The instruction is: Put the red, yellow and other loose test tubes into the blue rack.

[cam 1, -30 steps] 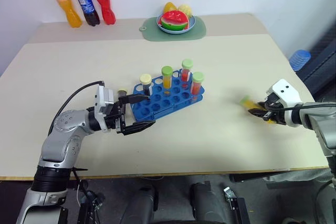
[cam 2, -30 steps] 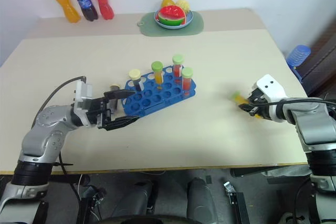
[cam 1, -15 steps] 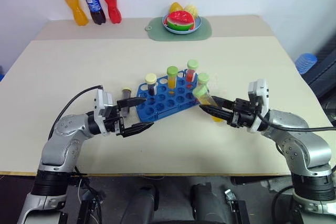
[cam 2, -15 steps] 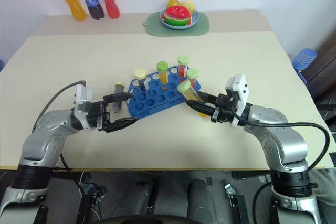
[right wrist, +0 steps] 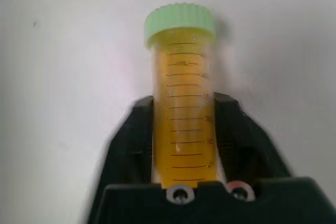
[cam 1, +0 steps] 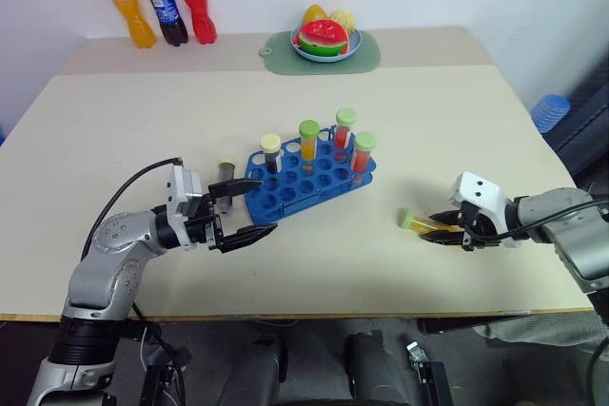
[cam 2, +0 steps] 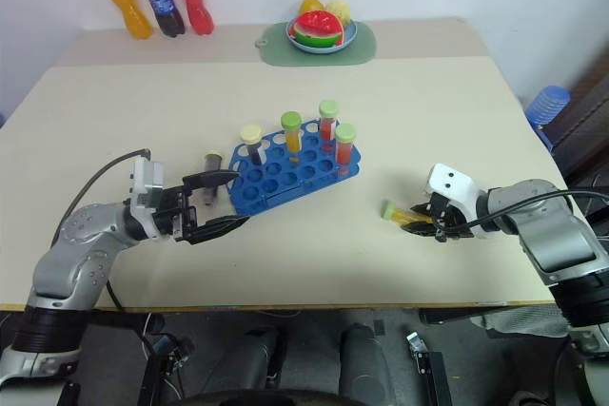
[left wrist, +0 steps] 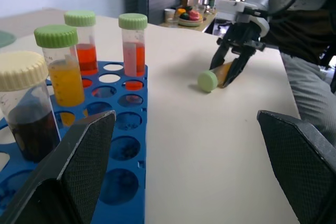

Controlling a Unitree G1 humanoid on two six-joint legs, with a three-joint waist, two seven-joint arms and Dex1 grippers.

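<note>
Since a moment ago our right pincer (cam 1: 440, 231) dropped from the rack (cam 1: 309, 181) to the worktop (cam 1: 333, 263), still straddling the yellow tube (cam 1: 419, 223), grip unclear; left pincer (cam 1: 243, 208) open.

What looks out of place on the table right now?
One yellow-orange tube lies on its side on the table, right of the blue rack, between the right gripper fingers. A dark brown tube lies just outside the rack's left end, not in a hole.
</note>
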